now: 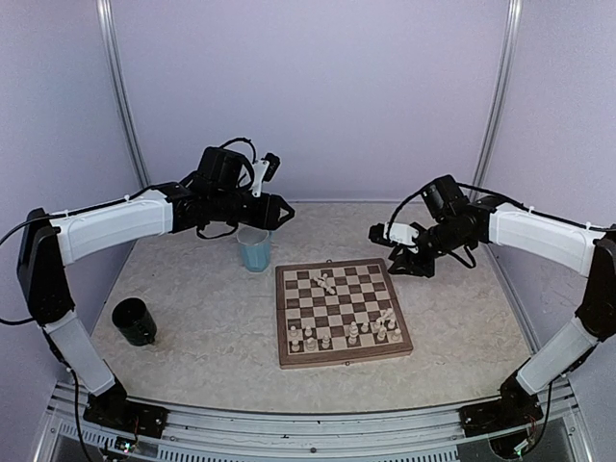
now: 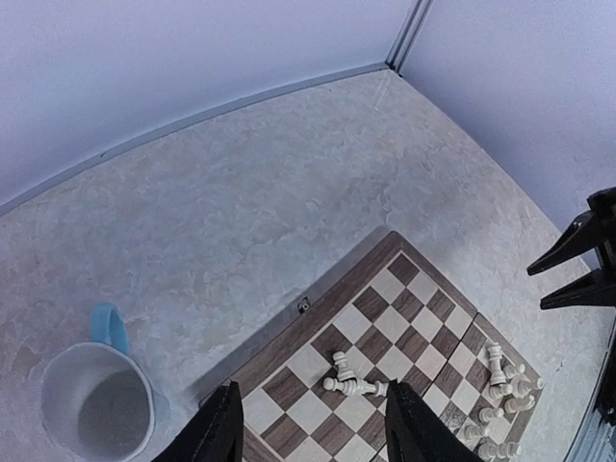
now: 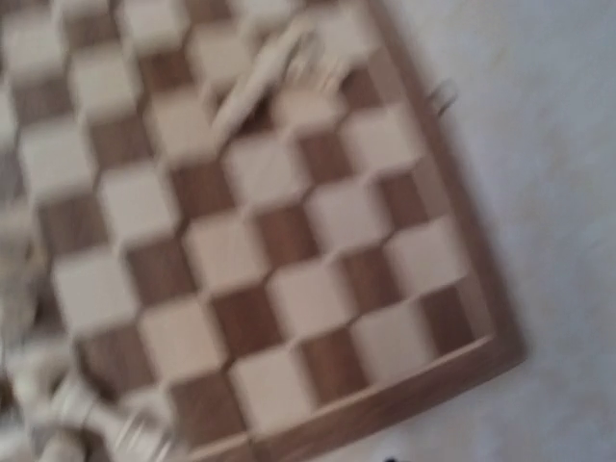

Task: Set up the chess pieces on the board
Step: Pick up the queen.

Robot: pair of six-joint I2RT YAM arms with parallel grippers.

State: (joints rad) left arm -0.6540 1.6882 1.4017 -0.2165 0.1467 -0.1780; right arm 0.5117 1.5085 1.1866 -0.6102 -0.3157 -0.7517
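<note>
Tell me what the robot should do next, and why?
Probably lower the left gripper onto the fallen pieces at the far side of the board and pick one up. They lie on their sides, most others stand in the near rows, and that gripper is open and empty.

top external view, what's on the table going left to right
black cup → blue mug → board
</note>
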